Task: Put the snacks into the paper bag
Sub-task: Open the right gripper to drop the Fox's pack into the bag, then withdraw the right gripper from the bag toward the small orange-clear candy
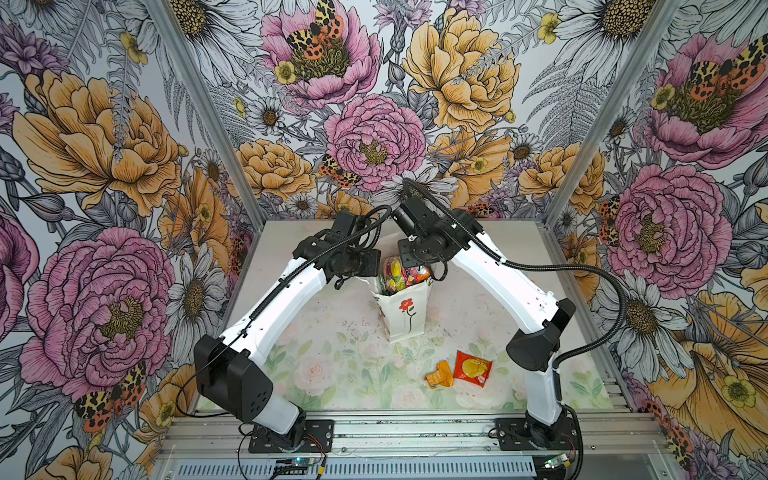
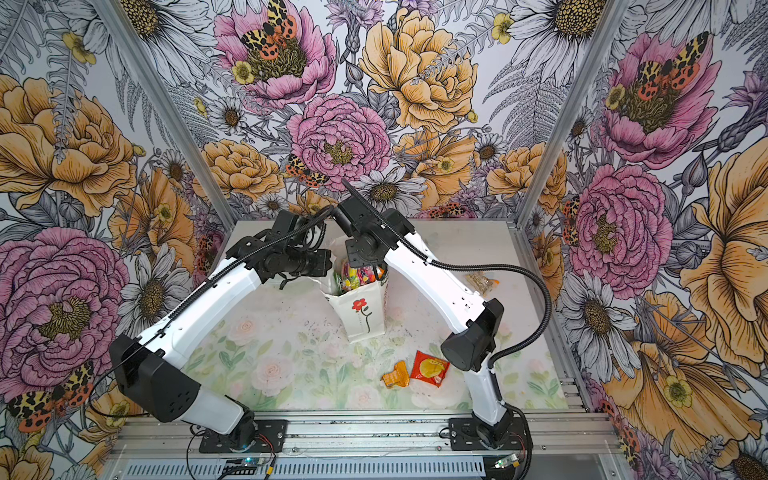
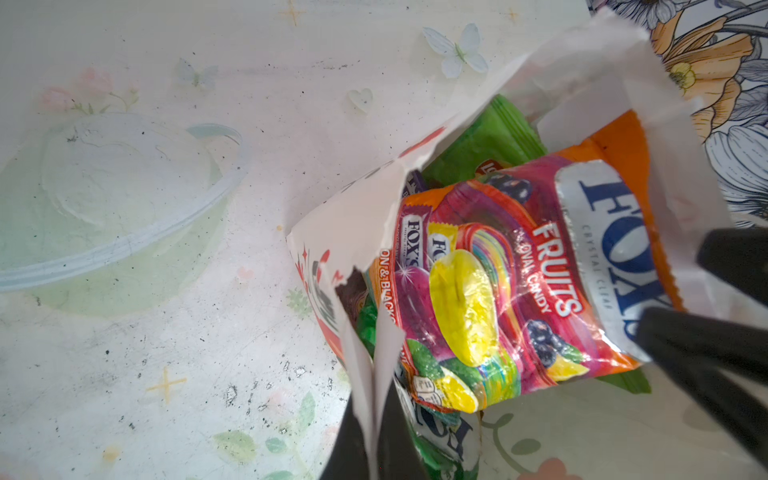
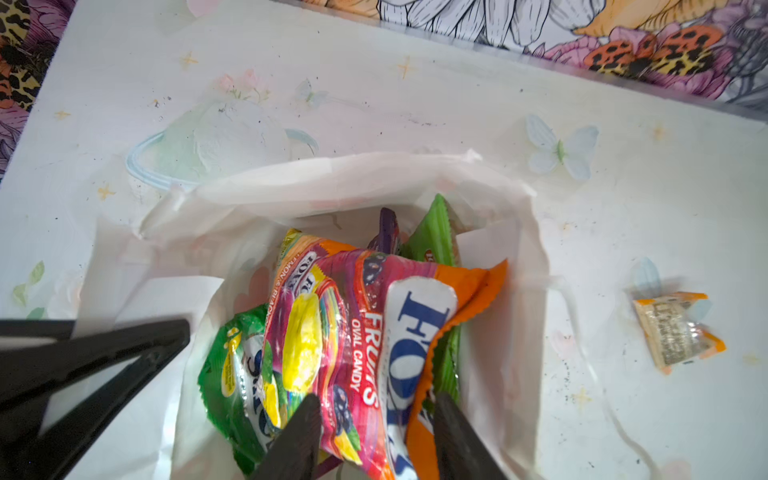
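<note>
Nearest to me, on the right of the table [image 1: 332, 332], two snacks lie outside the bag: a small orange packet [image 1: 438, 374] and, just beside it on its right, a red-yellow packet [image 1: 472, 368]. Further in, at the middle, the paper bag [image 1: 405, 316] stands up with its flower side toward me. My left gripper [image 3: 376, 419] is pressed together on the bag's left rim, I think to keep the mouth wide and stop the bag tipping. My right gripper [image 4: 376, 399] hangs over the mouth, its jaws spread on each side of the bright FOX'S packet [image 4: 353, 328]. That packet lies inside, on top of a green packet [image 4: 232, 374]. It looks like a drop, not a grab. Farthest off, on the right, a clear packet [image 4: 675, 332] lies on the table, well apart from the bag. So I judge three are left to fetch.
</note>
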{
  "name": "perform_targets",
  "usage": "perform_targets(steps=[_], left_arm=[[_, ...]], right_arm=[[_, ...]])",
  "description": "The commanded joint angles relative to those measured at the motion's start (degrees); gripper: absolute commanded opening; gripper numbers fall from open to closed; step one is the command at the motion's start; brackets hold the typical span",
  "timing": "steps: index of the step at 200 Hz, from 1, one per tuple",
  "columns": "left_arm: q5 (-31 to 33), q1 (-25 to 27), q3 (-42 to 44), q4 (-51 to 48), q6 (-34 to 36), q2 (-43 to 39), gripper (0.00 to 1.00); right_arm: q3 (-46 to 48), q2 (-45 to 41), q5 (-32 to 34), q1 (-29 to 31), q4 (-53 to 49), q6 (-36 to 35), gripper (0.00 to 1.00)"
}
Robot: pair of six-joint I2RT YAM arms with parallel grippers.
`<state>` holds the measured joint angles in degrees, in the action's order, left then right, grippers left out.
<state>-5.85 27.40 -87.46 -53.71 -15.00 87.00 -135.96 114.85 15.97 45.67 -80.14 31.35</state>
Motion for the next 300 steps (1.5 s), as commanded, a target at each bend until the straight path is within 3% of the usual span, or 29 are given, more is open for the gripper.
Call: perform_targets(steps=[1,17,85,135,167,219,254,300], left_arm=[[-0.09,0.04,-0.25,3.70,-0.07,-2.62,0.00],[0.00,0.11,-0.25,3.68,-0.03,-2.76,0.00],[-0.07,0.11,-0.25,3.63,-0.03,-2.80,0.00],[-0.03,0.11,-0.19,3.70,-0.04,-2.63,0.00],[0.13,0.09,-0.20,3.69,0.00,-2.37,0.00],[0.57,0.06,-0.15,3.65,0.08,-2.36,0.00],[0.62,0.11,-0.12,3.69,0.03,-2.28,0.00],[0.90,0.11,-0.08,3.66,0.08,-2.28,0.00]], right_arm=[[1.60,-2.31,1.17,0.08,3.31,0.06,0.34],[2.44,-0.94,0.55,0.12,3.73,-0.04,0.30],[7.90,2.81,-4.64,-3.29,8.21,1.47,0.30],[8.26,-1.37,-6.20,-2.82,9.45,0.77,0.34],[11.14,-8.30,-4.91,-2.00,11.51,-0.72,0.39],[29.51,-26.06,0.36,-3.88,21.45,-0.82,0.49],[41.65,-36.39,2.14,-9.62,24.30,0.40,0.52],[59.84,-48.16,-0.60,-20.25,31.25,3.63,0.71]])
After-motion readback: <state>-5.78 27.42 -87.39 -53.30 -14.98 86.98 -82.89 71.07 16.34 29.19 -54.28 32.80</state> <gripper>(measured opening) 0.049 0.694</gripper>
